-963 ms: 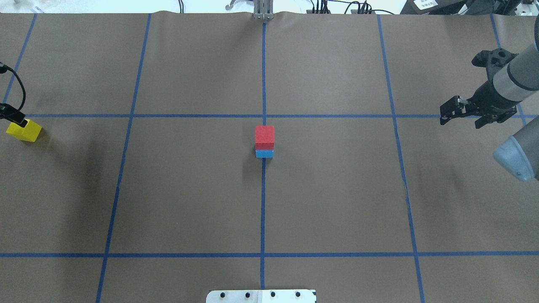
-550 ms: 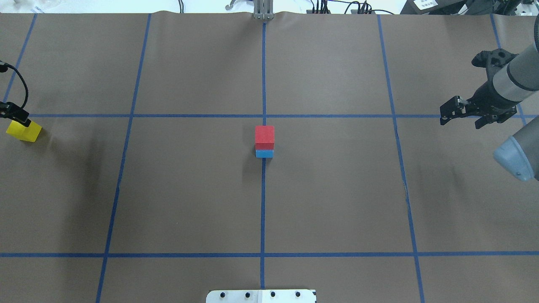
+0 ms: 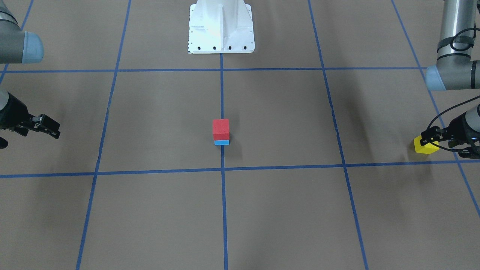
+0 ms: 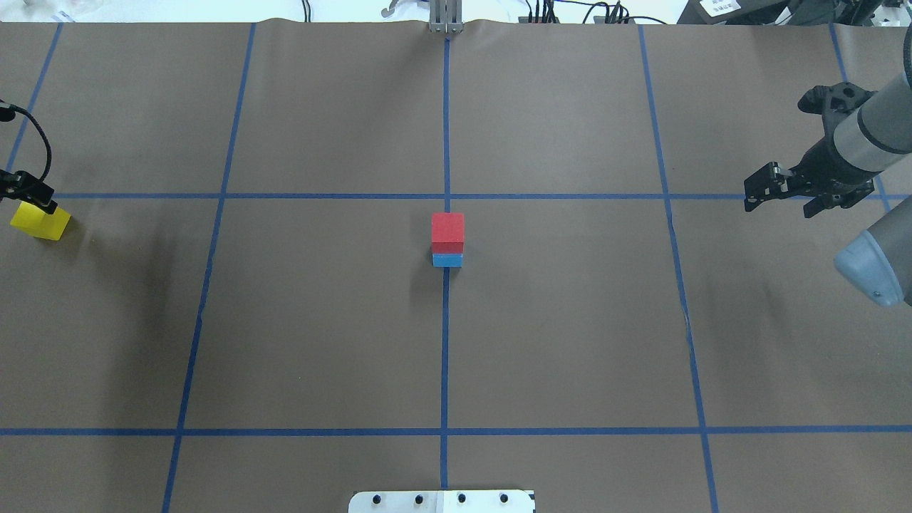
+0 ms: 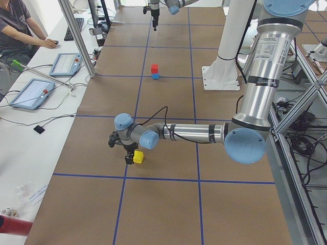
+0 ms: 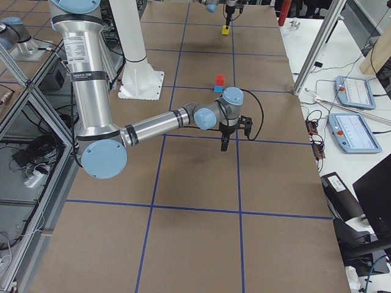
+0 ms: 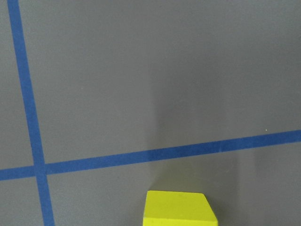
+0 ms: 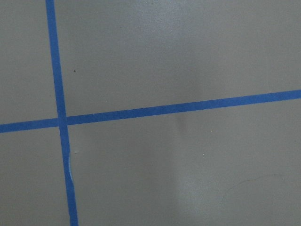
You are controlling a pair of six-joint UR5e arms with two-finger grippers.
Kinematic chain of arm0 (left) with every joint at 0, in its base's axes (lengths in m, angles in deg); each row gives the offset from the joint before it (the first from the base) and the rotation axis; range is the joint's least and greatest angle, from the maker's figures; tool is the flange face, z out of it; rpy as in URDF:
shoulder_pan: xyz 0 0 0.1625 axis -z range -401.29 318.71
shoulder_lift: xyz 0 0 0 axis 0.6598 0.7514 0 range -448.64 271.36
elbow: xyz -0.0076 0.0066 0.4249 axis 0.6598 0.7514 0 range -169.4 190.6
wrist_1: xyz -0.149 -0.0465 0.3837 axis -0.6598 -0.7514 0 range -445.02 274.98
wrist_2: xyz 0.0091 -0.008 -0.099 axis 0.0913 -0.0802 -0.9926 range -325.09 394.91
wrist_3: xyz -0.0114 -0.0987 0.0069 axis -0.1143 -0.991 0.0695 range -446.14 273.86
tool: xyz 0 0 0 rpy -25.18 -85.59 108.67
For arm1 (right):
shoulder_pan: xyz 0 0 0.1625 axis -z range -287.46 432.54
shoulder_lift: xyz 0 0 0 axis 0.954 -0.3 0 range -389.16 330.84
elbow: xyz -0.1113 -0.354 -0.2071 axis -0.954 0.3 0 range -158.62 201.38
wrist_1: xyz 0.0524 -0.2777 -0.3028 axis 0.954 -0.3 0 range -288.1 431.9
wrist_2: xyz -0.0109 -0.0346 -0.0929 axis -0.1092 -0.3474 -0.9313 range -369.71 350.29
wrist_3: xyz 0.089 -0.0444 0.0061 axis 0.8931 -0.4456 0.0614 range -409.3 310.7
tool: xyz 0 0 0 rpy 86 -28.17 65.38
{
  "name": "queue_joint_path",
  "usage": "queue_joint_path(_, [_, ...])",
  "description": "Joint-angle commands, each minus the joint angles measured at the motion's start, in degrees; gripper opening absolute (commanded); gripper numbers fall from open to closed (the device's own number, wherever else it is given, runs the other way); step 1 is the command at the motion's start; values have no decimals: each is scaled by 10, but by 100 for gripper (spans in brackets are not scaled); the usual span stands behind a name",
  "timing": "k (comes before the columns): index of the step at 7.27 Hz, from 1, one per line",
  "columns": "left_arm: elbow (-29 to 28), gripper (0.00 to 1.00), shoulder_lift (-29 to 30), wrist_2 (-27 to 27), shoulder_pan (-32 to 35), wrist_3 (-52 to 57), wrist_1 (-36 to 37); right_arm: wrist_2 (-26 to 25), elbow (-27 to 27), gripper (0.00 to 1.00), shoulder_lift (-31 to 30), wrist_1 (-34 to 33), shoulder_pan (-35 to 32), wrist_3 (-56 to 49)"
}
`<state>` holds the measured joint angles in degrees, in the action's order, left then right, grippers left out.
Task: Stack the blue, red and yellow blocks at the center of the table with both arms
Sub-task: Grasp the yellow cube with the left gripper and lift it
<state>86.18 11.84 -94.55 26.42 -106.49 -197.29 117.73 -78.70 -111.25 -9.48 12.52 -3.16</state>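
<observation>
Two of three are done. The small red matte cube [image 4: 447, 229] sits squarely on the small sky-blue matte cube [image 4: 447, 261], right on the centre tape line of the grey-brown taped surface [image 4: 570, 342]. From the overhead and front views the pair looks well aligned, so I judge the base of the stack sound.

What's left is the small yellow matte cube [image 4: 39, 221]. It is out at the far left of the surface, well apart from the stack, resting flat just below a cross line of tape.

My left end effector [image 5: 122, 149] is right there with it. From the left side view its two black fingers stand spread, and I read it as gripping nothing. One finger [image 4: 41, 201] overlaps the cube's upper corner in the overhead view. In the left wrist view the yellow cube [image 7: 178, 208] shows only at the bottom edge, about centred, with no finger in sight. So the cube is just beside or under the fingers, but I can't tell if it lies properly between them.

My right end effector [image 4: 779, 203] hangs over bare surface at the far right, jaws apart and empty, well clear of the stack.

Still to come, as I judge it: grasp yellow, carry it to centre, set it on red.
</observation>
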Motion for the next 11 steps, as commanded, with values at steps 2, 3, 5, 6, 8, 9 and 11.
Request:
queue_joint_path(2, [-18,99,7,1,-26,-3,-6,1,-2,100,-1,0,-1,1])
queue_joint_path(3, [-29,99,9,1,-28,-3,-19,1,-3,100,-2,0,-1,1])
queue_joint_path(5, [-29,69,9,1,-28,-1,-20,1,-6,100,-2,0,-1,2])
queue_joint_path(6, [-27,13,10,0,-28,-4,-19,2,-8,100,-4,0,-1,2])
queue_joint_path(8, [-10,0,22,-9,-28,-11,-5,2,-9,100,-4,0,-1,2])
queue_joint_path(9, [30,0,49,-57,-28,-52,43,2,-8,100,-4,0,-1,2])
queue_joint_path(11, [113,0,150,-57,-77,-183,144,4,-9,100,-3,0,-8,1])
